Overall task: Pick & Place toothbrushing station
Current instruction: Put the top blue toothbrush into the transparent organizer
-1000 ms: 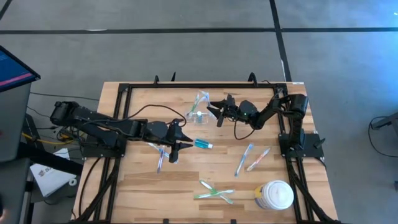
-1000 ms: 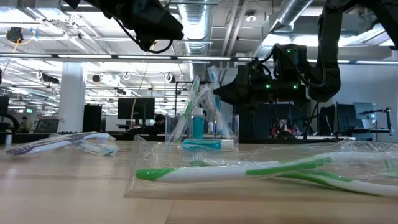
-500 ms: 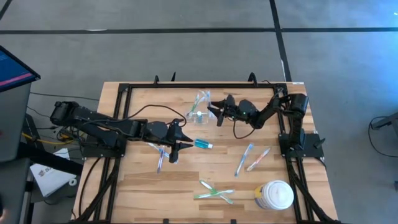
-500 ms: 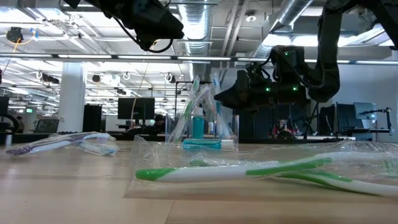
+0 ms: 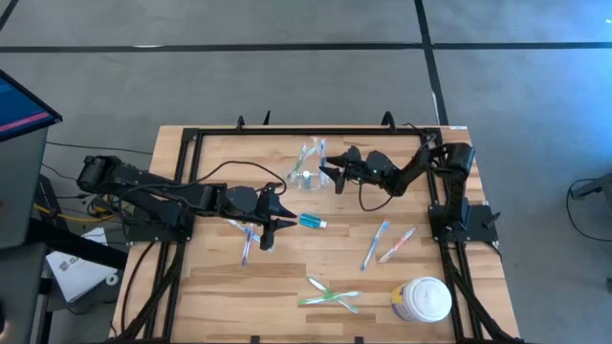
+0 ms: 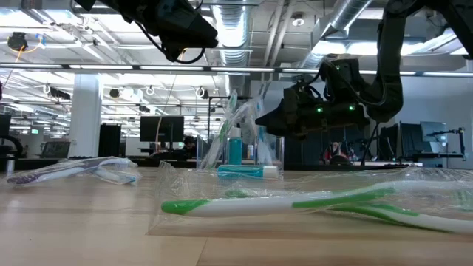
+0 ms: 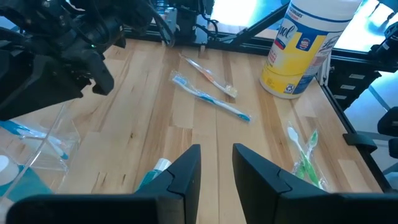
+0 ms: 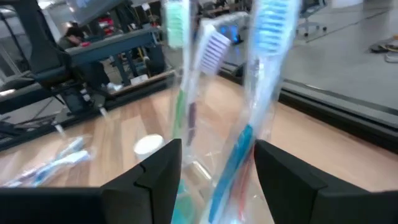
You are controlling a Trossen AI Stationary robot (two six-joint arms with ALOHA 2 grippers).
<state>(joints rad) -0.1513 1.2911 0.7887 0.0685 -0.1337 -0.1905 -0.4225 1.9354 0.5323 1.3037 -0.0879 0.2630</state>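
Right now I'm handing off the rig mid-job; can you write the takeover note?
Right gripper: open, at the clear holder, its fingers either side of the brushes standing in it; not closed on anything.
Left gripper: jaws slightly apart and empty, hovering next to the teal tube at mid-table.
Done: three brushes stand in the holder.
Left: two wrapped brushes by the left gripper, a blue brush and a whitish brush right of centre, green brushes at the near edge, and the tube.
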